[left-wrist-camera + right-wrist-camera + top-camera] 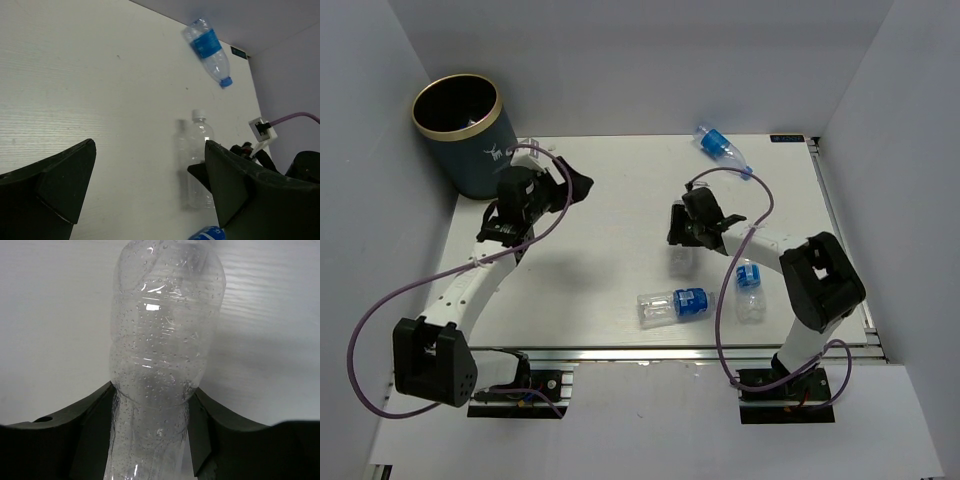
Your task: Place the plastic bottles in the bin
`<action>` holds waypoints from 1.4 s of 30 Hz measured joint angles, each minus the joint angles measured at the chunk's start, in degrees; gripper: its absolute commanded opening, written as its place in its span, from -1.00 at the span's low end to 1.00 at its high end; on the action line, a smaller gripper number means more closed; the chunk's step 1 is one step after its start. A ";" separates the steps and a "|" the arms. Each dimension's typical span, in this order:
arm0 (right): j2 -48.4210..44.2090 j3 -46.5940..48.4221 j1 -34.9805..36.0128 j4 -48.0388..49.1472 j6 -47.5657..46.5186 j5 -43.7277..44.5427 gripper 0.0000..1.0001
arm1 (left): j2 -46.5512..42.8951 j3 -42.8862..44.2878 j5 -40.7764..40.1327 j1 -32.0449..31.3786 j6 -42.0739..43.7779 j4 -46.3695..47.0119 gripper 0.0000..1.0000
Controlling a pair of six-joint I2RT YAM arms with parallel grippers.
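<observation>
Clamping the unlabelled bottle (165,340), the right gripper (152,395) sees its shoulder at frame top, long axis vertical. Left gripper (150,150), spread wide, alone views its white cap (199,114), upper centre.

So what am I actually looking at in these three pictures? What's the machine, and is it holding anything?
Two robot arms, left arm and right arm, bolted to a table. One picture looks down from above; the others come from cameras on each wrist. The job: drop plastic bottles into the blue bin. The right fingers pinch a clear unlabelled bottle. The left fingers are open, empty. Blue-labelled bottles lie loose: far bottle, near bottle, rightmost bottle.
</observation>
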 measured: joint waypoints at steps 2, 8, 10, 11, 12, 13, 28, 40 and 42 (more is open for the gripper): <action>-0.96 -0.74 0.15 4.81 -3.32 -6.93 -0.12 | 0.02 -1.22 2.60 -0.22 -0.98 2.67 0.96; -4.83 -2.75 1.66 17.79 -10.88 -29.86 -0.16 | 2.08 -3.87 7.43 -5.40 -3.23 8.59 0.96; -5.27 -2.78 2.91 19.91 -12.74 -34.71 -0.16 | 3.04 -3.85 7.32 -7.82 -3.28 9.07 0.96; -5.46 -2.91 3.50 20.74 -13.35 -36.61 -0.17 | 3.58 -3.85 7.28 -8.83 -3.28 9.22 0.97; -5.66 -3.04 4.07 21.42 -13.88 -38.32 -0.18 | 4.28 -3.80 7.28 -9.79 -3.28 9.33 0.96; -5.84 -3.21 4.63 22.05 -14.47 -40.11 -0.18 | 5.11 -3.69 7.28 -10.69 -3.28 9.40 0.97; -13.14 -9.60 6.29 27.89 -15.67 -40.59 0.79 | 10.69 -2.08 3.39 -17.11 -3.52 8.44 -0.58; -22.67 -9.31 6.49 19.85 -18.53 -29.24 0.79 | 10.29 29.73 -25.51 -8.61 6.78 -8.55 -0.60; -23.30 -9.29 6.54 16.33 -18.88 -26.47 0.79 | 10.32 35.85 -35.82 -4.55 10.36 -5.77 -0.63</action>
